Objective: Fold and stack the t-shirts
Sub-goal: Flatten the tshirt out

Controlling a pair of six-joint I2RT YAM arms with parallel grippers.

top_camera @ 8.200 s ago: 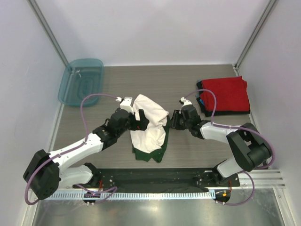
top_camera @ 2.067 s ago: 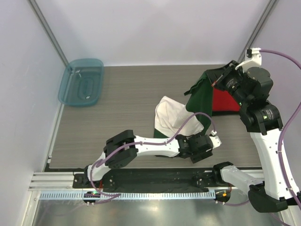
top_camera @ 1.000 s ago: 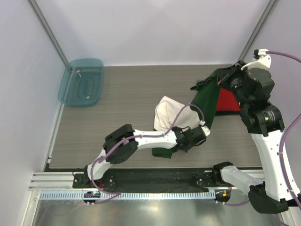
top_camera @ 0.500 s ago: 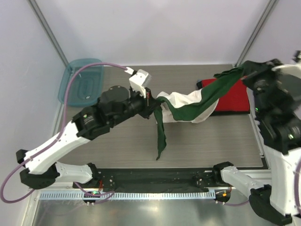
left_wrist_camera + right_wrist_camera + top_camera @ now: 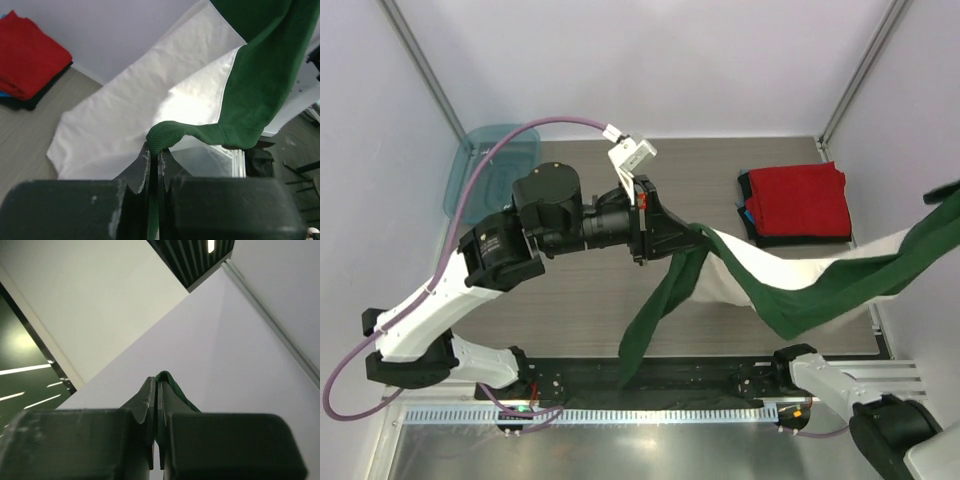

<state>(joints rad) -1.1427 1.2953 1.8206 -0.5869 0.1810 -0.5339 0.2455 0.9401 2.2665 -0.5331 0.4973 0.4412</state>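
Left wrist: left hand [image 5: 154,151] pinches green-sleeved t-shirt [image 5: 125,115].

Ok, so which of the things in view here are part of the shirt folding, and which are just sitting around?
Part of the job:
- white t-shirt with green sleeves, held up off the table
- stack of folded shirts, red on top, at the far right

Just lying about:
- teal tub, at the far left corner, partly hidden by the left arm

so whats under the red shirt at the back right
Under the red shirt, a dark folded shirt shows along the near and left edges, plus a blue sliver at left. The rest is covered.
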